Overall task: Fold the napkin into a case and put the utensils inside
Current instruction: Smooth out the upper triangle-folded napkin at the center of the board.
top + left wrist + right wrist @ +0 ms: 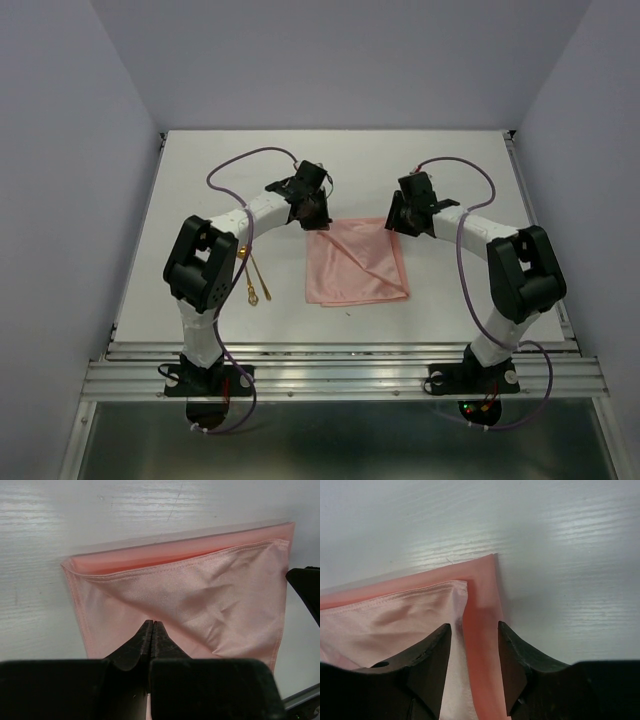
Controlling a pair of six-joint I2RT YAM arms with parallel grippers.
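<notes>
The salmon-pink napkin lies folded over on the white table, its upper layer stopping short of the far edge. My left gripper is at its far left corner; in the left wrist view the jaws are pressed together over the cloth, with a sliver of pink between the fingers. My right gripper is at the far right corner. Its jaws stand open, one on each side of the napkin's right edge strip. Two gold utensils lie left of the napkin, beside the left arm.
The white table is enclosed by grey walls on three sides. A metal rail runs along the near edge by the arm bases. Purple cables loop over both arms.
</notes>
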